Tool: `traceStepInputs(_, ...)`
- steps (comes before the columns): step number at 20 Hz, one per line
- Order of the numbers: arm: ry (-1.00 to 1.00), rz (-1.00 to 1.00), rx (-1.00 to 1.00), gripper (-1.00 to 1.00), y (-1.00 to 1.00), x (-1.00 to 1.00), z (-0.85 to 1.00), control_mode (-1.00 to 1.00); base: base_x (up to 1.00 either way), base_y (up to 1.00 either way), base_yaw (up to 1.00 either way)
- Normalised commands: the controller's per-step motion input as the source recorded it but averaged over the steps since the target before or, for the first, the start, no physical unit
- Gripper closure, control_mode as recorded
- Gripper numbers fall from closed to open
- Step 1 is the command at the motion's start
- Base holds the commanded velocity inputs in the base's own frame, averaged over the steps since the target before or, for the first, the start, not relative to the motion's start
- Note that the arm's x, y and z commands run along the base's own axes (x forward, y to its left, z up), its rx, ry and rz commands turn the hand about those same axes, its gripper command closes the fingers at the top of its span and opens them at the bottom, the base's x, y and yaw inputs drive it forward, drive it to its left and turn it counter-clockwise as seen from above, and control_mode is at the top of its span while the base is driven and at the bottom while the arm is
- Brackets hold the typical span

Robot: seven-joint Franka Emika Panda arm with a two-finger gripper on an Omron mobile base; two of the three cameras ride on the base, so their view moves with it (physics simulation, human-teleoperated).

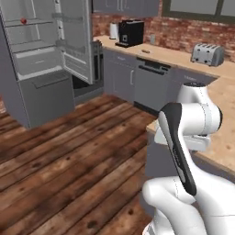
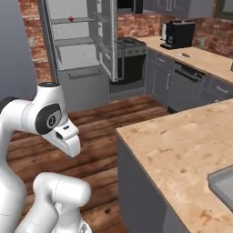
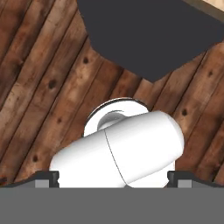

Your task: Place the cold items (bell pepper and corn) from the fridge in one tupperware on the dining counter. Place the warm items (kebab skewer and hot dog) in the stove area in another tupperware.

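Fridge (image 1: 41, 59) stands open: tall grey steel body, pale grey inner shelves, a drawer front low down, door (image 1: 75, 39) swung out toward the range. Pepper (image 1: 23, 20) sits on an upper shelf — small, rounded, bright red, tiny against the shelf width; it also shows as a red dot in the right base view (image 2: 70, 19). Stove (image 2: 129, 59) just beside the open door: steel frame, black oven door, dark burners on top. Dining surface (image 2: 182, 150) is broad, beige, speckled like stone, on a flat grey base; at its near right edge the rounded corner of a grey tray (image 2: 223, 184) with a raised rim rests on it, which tray I cannot tell. Back surface (image 1: 174, 55) along the red brick wall carries a black coffee machine (image 1: 130, 33) and a chrome toaster (image 1: 207, 54), box-shaped with soft corners. Floor (image 1: 69, 160) is dark brown planks with knots and grain. Hand (image 3: 113, 179): finger tips (image 3: 46, 178) show at the far sides of the hand view, set wide, nothing between them — it looks down at the planks and the surface's dark base.
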Motion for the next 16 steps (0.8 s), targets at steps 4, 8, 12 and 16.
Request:
traceStepInputs(4,0.00,0.00,0.00,-1.00,0.00,0.00,0.00,1.00,0.91,1.00,-0.24)
traceStepInputs(8,0.00,0.00,0.00,-1.00,0.00,0.00,0.00,1.00,1.00,1.00,-0.19)
traceStepInputs(12,0.00,0.00,0.00,-1.00,0.00,0.00,0.00,1.00,1.00,1.00,-0.14)
traceStepInputs(16,0.00,0.00,0.00,-1.00,0.00,0.00,0.00,1.00,1.00,0.95,-0.07)
